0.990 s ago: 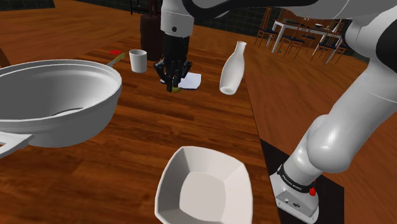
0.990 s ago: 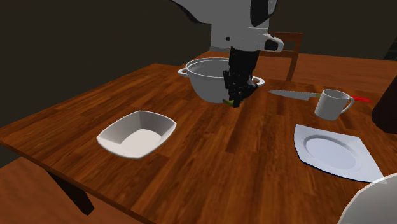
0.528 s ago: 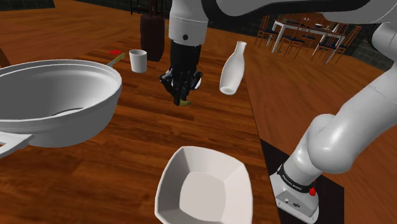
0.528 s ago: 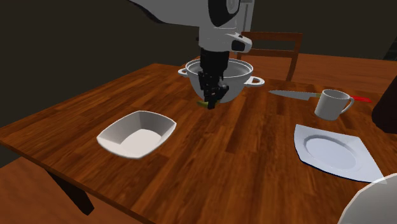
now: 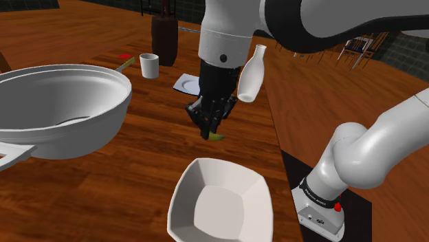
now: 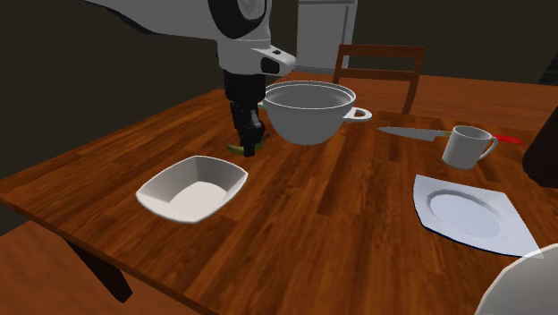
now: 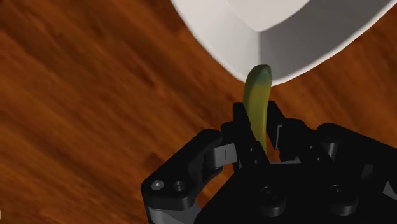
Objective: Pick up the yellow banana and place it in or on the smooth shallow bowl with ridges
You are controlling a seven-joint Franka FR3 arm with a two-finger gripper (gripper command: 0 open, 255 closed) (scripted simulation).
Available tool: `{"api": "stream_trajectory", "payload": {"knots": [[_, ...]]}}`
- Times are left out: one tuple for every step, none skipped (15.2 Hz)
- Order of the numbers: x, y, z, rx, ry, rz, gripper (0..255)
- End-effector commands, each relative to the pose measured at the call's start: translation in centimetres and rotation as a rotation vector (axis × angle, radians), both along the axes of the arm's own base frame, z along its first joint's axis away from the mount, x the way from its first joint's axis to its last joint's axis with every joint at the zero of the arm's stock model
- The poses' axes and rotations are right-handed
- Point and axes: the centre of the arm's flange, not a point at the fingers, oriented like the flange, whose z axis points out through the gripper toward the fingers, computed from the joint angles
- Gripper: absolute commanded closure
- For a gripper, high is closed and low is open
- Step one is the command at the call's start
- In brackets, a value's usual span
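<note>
Wood-grained table (image 5: 137,158) spreads under the whole job, and you are carrying above it, not resting on it. The big white pot (image 6: 308,112) sits off to one side of the gripper (image 5: 210,127). It is not your target, so give it room as the arm swings.

The white shallow bowl (image 5: 220,206) lies beyond the fingertips, on the stand's side of the gripper, with bare wood between it and the fingers in the shoulder view. In the wrist view its near rim (image 7: 305,25) is straight ahead of the gripper (image 7: 257,121), so your heading looks about right.

The black fingers are clamped on the yellow-green banana (image 7: 257,89). They hold it around its middle, and one end pokes out past the fingertips towards the bowl. In the shoulder view the fruit (image 5: 216,137) hangs just under the fingers, with its free tip low over the wood.

That low tip is what you need to manage. As I judge it, it reaches the rim before the fingers do, so gain some height before you cross the edge. Move steadily, since even a grip around the middle may let the banana pivot. Bring the gripper over the hollow's middle, not the rim. Lower until the tip is close to the floor of the bowl, and only then part the fingers.
</note>
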Motion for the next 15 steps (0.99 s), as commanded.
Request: {"api": "stream_trajectory", "payload": {"knots": [[-2.0, 1.4, -0.2, 0.0, 0.0, -0.001, 255], [-3.2, 2.0, -0.3, 0.0, 0.0, -0.001, 255], [-4.4, 2.6, -0.3, 0.0, 0.0, -0.001, 255], [-5.5, 3.2, -0.3, 0.0, 0.0, -0.001, 255], [-6.7, 3.8, -0.3, 0.0, 0.0, -0.001, 255], [-7.9, 4.4, -0.4, 0.0, 0.0, -0.001, 255], [-9.0, 5.1, -0.4, 0.0, 0.0, -0.001, 255], [-11.0, 6.1, -0.4, 0.0, 0.0, -0.001, 255], [-11.0, 6.1, -1.0, 0.0, 0.0, -0.001, 255], [-11.0, 6.1, -1.5, 0.0, 0.0, -0.001, 255], [-11.0, 6.1, -2.0, 0.0, 0.0, -0.001, 255], [-11.0, 6.1, -2.6, 0.0, 0.0, -0.001, 255], [-11.0, 6.1, -3.1, 0.0, 0.0, -0.001, 255], [-11.0, 6.1, -3.6, 0.0, 0.0, -0.001, 255], [-11.0, 6.1, -4.1, 0.0, 0.0, -0.001, 255]]}}
